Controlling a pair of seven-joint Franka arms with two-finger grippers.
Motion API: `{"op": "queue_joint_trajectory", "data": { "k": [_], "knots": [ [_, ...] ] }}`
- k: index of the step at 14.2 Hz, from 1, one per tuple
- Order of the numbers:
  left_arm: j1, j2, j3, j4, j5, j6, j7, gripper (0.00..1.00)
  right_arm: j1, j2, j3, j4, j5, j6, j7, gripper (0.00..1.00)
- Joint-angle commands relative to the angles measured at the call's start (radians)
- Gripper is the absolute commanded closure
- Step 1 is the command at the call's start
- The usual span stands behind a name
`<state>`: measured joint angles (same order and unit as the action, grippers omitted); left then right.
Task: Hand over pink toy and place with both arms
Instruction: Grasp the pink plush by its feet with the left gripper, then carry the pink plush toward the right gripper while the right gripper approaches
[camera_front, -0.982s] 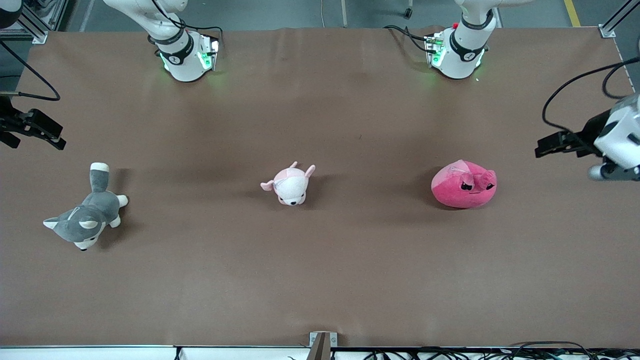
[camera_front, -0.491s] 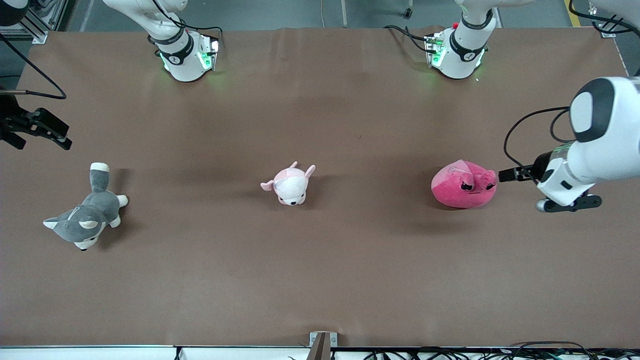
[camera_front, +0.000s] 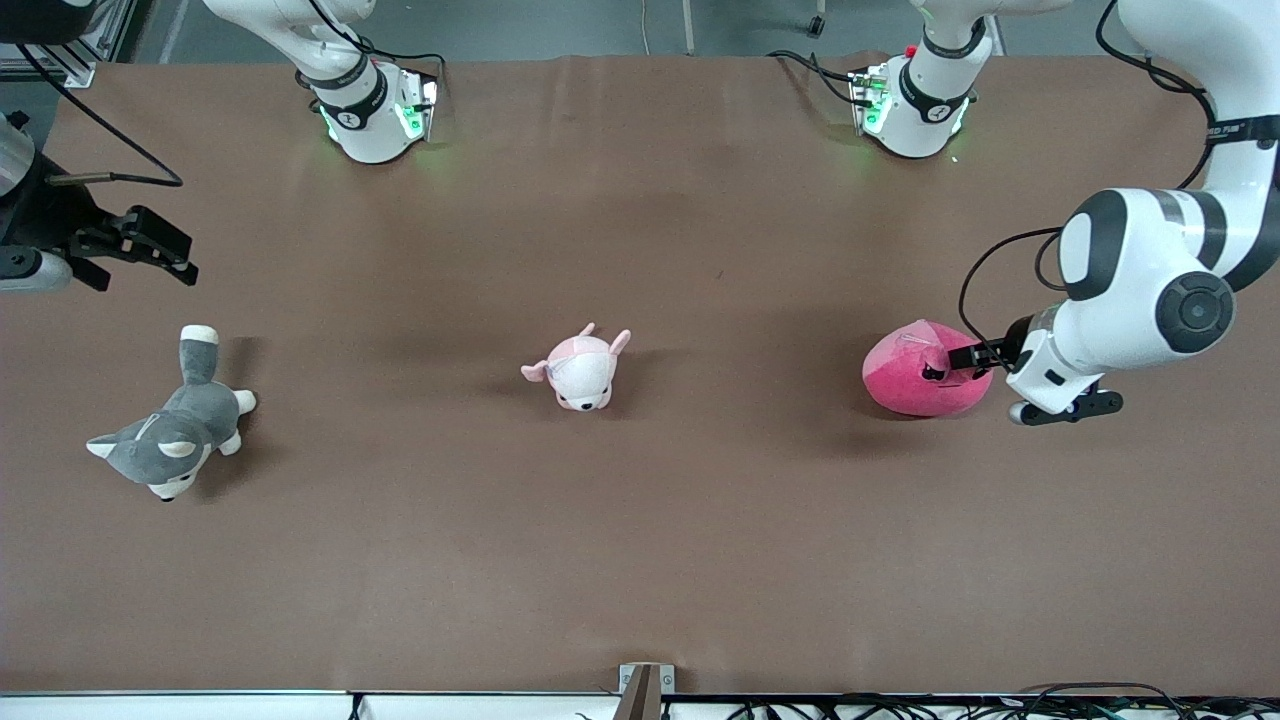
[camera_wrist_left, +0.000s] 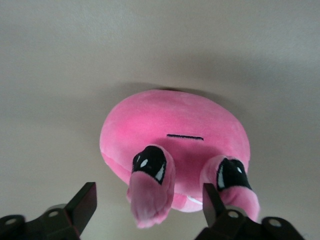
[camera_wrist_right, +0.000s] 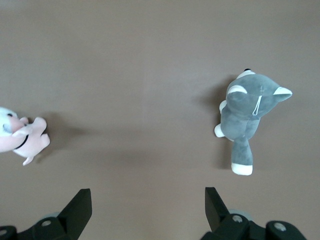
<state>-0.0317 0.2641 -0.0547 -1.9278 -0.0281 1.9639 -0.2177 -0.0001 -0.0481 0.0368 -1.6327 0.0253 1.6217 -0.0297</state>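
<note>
Early in the job, to judge by the lie of things: nothing grasped, nothing handed over. Round hot-pink plush toy (camera_front: 915, 380) resting on the brown surface (camera_front: 700, 520) toward the left arm's end. Left claw (camera_front: 958, 362) low at the toy's face end, fingers (camera_wrist_left: 82, 205) spread wide, holding nothing. Right claw (camera_front: 150, 248) open and empty, up over the surface near the grey-and-white husky plush (camera_front: 170, 425). Small pale pink-and-white plush animal (camera_front: 580, 368) midway between. Grasp, lift, transfer and placing all left to do.
</note>
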Motion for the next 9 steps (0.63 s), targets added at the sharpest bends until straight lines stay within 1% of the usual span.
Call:
{"op": "queue_joint_trajectory", "data": {
  "k": [1,3,5,7,8,9],
  "knots": [
    [0.001,-0.006,0.001,-0.031,-0.006,0.032,-0.008,0.36,0.008,-0.004,-0.005,0.019,0.013,-0.026,-0.071,0.0],
    [0.004,-0.005,0.001,-0.025,-0.006,0.039,-0.008,0.5,0.008,0.001,-0.006,0.023,0.013,-0.026,-0.127,0.0],
    [0.006,-0.005,0.001,-0.02,-0.007,0.049,-0.011,0.64,0.012,0.001,-0.005,0.03,0.016,-0.04,-0.128,0.0],
    [0.004,-0.005,0.001,-0.01,-0.01,0.047,-0.014,0.83,0.044,0.002,-0.005,0.03,0.016,-0.028,-0.13,0.0],
    [0.003,-0.006,0.001,-0.004,-0.01,0.046,-0.038,0.96,0.049,0.005,-0.005,0.031,0.019,-0.025,-0.128,0.0],
    [0.003,-0.011,-0.001,0.004,-0.01,0.043,-0.066,1.0,0.052,0.005,-0.005,0.031,0.024,-0.025,-0.128,0.0]
  ]
}}
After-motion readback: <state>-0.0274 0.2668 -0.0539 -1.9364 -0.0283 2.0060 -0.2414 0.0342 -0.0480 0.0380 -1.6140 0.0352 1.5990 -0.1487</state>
